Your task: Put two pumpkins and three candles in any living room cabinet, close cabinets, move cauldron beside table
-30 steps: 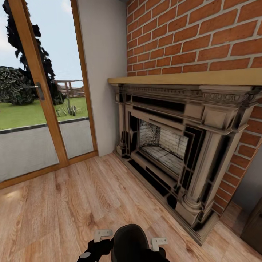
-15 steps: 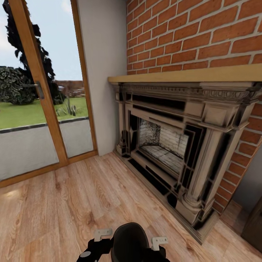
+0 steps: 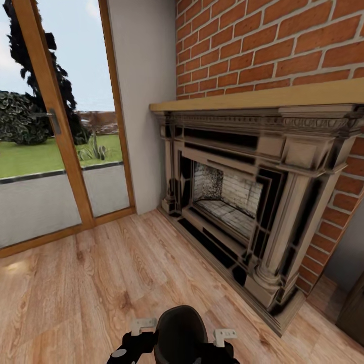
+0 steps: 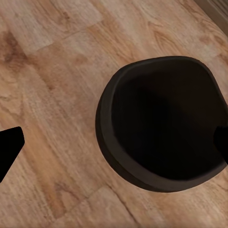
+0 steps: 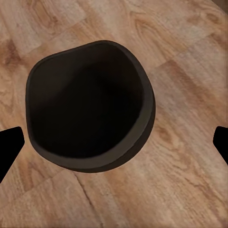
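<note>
The cauldron [image 3: 180, 334], a round black pot with a wide dark mouth, sits at the bottom middle of the head view, directly in front of the robot and above the wooden floor [image 3: 76, 288]. Two pale bracket-like parts stand just beside its rim, one on each side, and a black arm part shows at its left. Whether the pot rests on the floor or is carried cannot be told from these pictures.

In the left wrist view the cauldron [image 4: 161, 123] lies between the two dark fingertips of the left tool [image 4: 116, 145], which stand far apart at the picture's edges, so the tool is spread wide and not touching the pot. In the right wrist view the cauldron [image 5: 90, 104] likewise shows from above with its empty black inside, and the right tool [image 5: 114, 145] has its fingertips spread wide, released.

Ahead and to the right stands an ornate stone fireplace [image 3: 237, 202] under a pale wooden mantel [image 3: 263, 98], set in a red brick wall [image 3: 263, 45]. To the left is a wood-framed glass door [image 3: 55, 131] with a lawn beyond
</note>
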`<state>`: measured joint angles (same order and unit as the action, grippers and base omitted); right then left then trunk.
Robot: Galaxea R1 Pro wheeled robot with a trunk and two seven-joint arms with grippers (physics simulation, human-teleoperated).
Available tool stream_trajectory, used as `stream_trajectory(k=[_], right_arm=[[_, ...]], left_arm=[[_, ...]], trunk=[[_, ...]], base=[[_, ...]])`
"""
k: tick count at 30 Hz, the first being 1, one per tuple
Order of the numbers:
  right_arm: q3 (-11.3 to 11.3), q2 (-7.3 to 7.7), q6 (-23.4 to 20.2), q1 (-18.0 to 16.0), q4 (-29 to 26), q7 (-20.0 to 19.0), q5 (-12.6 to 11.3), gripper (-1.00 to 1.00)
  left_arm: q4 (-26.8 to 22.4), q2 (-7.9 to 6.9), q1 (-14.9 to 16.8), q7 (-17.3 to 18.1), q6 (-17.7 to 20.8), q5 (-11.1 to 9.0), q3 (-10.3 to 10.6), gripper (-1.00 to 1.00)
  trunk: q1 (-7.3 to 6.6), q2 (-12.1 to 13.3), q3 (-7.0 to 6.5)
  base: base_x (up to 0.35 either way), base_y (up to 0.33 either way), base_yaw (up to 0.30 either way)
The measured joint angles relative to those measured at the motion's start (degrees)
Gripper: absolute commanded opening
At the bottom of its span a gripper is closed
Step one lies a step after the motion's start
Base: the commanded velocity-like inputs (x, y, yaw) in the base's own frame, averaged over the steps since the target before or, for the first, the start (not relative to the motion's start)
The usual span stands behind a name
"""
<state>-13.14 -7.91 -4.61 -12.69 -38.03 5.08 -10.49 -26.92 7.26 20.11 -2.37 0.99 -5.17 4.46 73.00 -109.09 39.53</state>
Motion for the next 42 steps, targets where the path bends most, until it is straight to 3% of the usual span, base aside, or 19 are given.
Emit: stream_trajectory(k=[13,42], right_arm=[[0.3,-0.01,2.8,0.0,0.0,0.1,-0.1,1.0],[0.3,-0.05,3.1,0.0,0.0,0.2,-0.1,1.0]], left_arm=[[0.8,0.08,0.0,0.1,0.1,-0.1,0.1,1.0],[2.4,0.43,0.2,0.1,0.1,0.3,0.2,1.0]], trunk=[[2.86,-5.2,2.33],[9.23,-16.8,7.54]], base=[[0.0,0.0,0.0],[0.0,0.0,0.0]])
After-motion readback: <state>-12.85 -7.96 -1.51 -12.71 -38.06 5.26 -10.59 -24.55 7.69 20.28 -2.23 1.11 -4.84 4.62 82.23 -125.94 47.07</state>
